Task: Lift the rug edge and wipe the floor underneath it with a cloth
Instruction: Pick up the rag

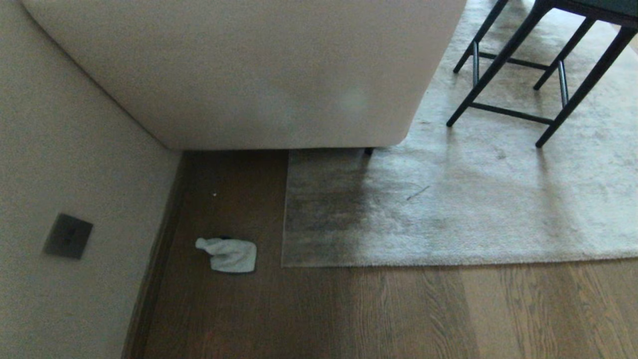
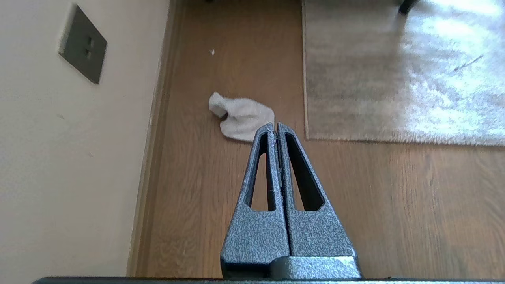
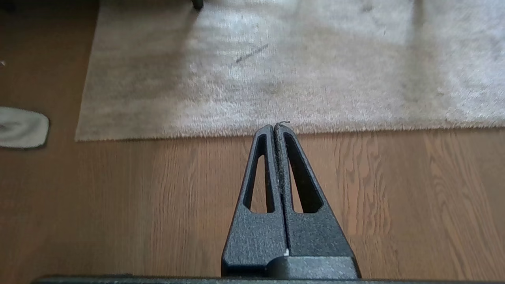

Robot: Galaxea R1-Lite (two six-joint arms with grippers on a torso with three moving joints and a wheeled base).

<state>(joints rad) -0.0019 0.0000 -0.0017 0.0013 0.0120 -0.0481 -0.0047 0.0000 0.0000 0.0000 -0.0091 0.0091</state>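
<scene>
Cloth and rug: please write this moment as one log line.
cloth: on floor, unheld | rug edge: flat | left gripper: shut | right gripper: shut

The brown wood-grain plank floor [image 1: 398,314] looks matt; the light-grey plush rug [image 1: 473,209] short-piled; the small white terry cloth [image 1: 230,255] soft.

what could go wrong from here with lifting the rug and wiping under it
The sofa and chair both stand on the rug, so only the free rug corner may lift, and hard pulling could drag the chair. The cloth lies apart from the rug, close to the wall, so reaching it may be cramped. The left gripper and right gripper are both shut and must open first.
</scene>
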